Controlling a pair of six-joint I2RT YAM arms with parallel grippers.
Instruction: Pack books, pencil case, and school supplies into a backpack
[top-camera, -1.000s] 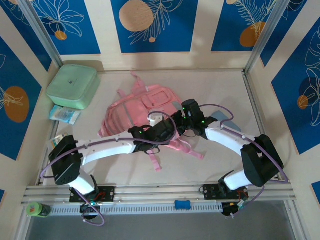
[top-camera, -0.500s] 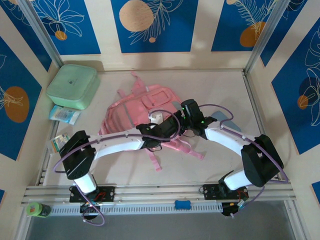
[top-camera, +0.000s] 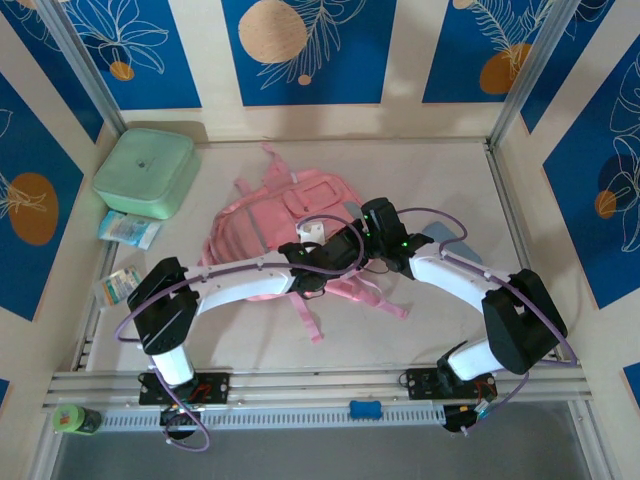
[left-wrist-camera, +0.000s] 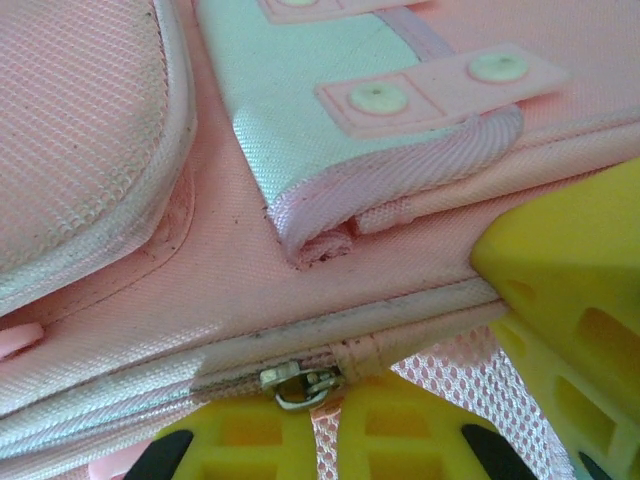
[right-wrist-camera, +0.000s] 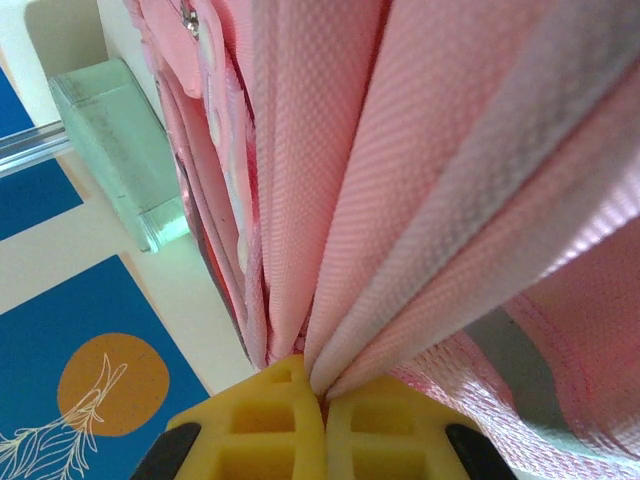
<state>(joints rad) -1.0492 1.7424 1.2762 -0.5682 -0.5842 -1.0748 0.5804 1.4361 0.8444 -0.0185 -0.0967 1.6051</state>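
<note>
The pink backpack (top-camera: 265, 232) lies flat in the middle of the table. My left gripper (top-camera: 345, 248) rests at its right edge. In the left wrist view its yellow fingers (left-wrist-camera: 250, 445) are shut on the pink pull tab (left-wrist-camera: 335, 435) hanging from the metal zipper slider (left-wrist-camera: 298, 383). Right beside it, my right gripper (top-camera: 368, 240) is shut on a bunch of the backpack's pink fabric folds (right-wrist-camera: 400, 200), and one of its yellow fingers (left-wrist-camera: 570, 300) shows in the left wrist view. The books and pencil case are out of view.
A mint-green rounded box (top-camera: 145, 172) stands at the back left, with a blue-white packet (top-camera: 128, 230) and a small packet (top-camera: 118, 285) in front of it. A bluish flat thing (top-camera: 441, 238) peeks from under the right arm. Metal rails border the table.
My left gripper has moved only slightly beside the right gripper and closed on the zipper pull. The right gripper has kept its hold on the fabric.
</note>
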